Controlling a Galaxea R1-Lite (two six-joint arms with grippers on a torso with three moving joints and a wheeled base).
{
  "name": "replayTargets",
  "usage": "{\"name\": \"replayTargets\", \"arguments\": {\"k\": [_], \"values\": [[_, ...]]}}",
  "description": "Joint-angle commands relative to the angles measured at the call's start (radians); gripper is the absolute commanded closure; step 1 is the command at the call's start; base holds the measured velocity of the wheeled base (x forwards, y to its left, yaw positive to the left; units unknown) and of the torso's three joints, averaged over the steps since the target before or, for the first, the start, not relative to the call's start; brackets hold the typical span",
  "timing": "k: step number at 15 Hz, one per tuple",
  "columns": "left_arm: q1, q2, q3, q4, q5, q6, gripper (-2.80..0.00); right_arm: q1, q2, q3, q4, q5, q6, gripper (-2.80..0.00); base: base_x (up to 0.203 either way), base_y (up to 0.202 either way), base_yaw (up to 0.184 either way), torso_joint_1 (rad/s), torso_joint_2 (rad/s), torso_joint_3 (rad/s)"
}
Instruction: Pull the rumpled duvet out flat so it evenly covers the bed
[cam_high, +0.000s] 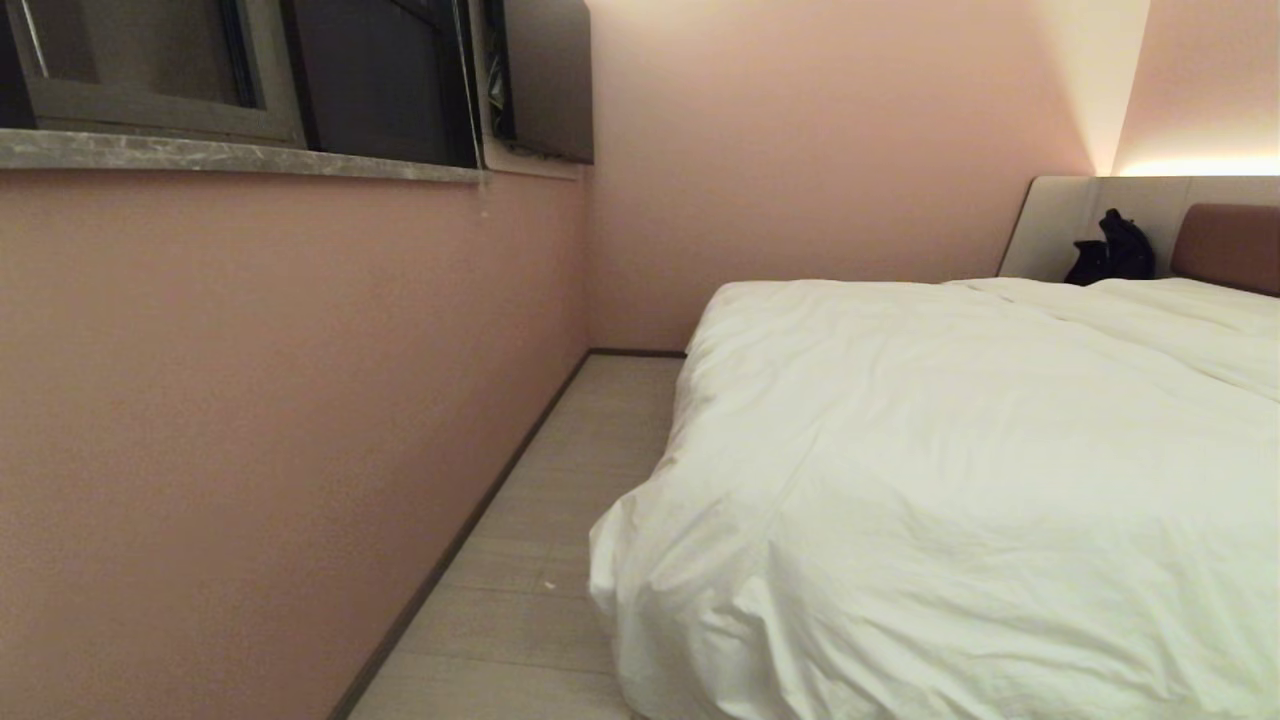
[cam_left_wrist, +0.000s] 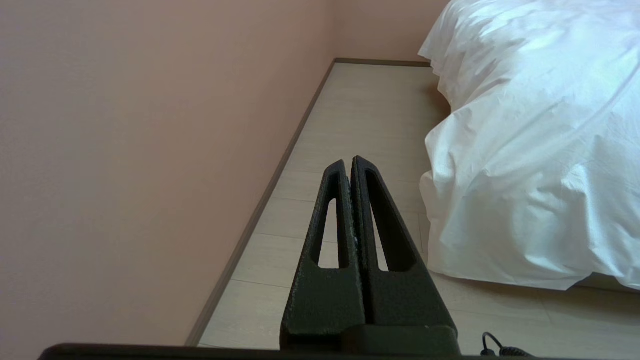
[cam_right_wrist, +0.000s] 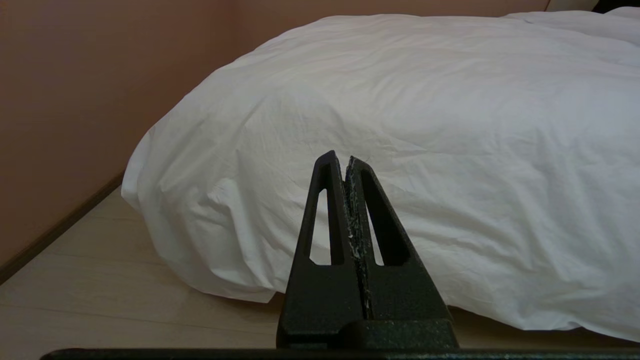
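Both arms parked, nothing held. Left gripper (cam_left_wrist: 348, 161) jaws pressed together, over floor (cam_left_wrist: 360, 125); duvet (cam_left_wrist: 540, 150) corner off to its side. Right gripper (cam_right_wrist: 345, 157) jaws pressed together, pointing at duvet draping the bed's foot edge, apart. Likely pre-approach.

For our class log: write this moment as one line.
duvet: draped over bed corner | left tool: shut, empty | right tool: shut, empty

The creased white duvet (cam_high: 960, 480) drapes over the bed's (cam_high: 1228, 245) near corner.
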Motion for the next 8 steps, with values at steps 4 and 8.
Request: {"name": "replayTargets", "arguments": {"k": [4, 8], "values": [[0.001, 0.000, 0.000, 0.000, 0.001, 0.000, 0.00, 0.000, 0.000, 0.000, 0.003, -0.002, 0.000, 0.00, 0.000, 0.000, 0.000, 0.000, 0.00, 0.000], [0.001, 0.000, 0.000, 0.000, 0.001, 0.000, 0.00, 0.000, 0.000, 0.000, 0.000, -0.002, -0.002, 0.00, 0.000, 0.000, 0.000, 0.000, 0.00, 0.000]]}}
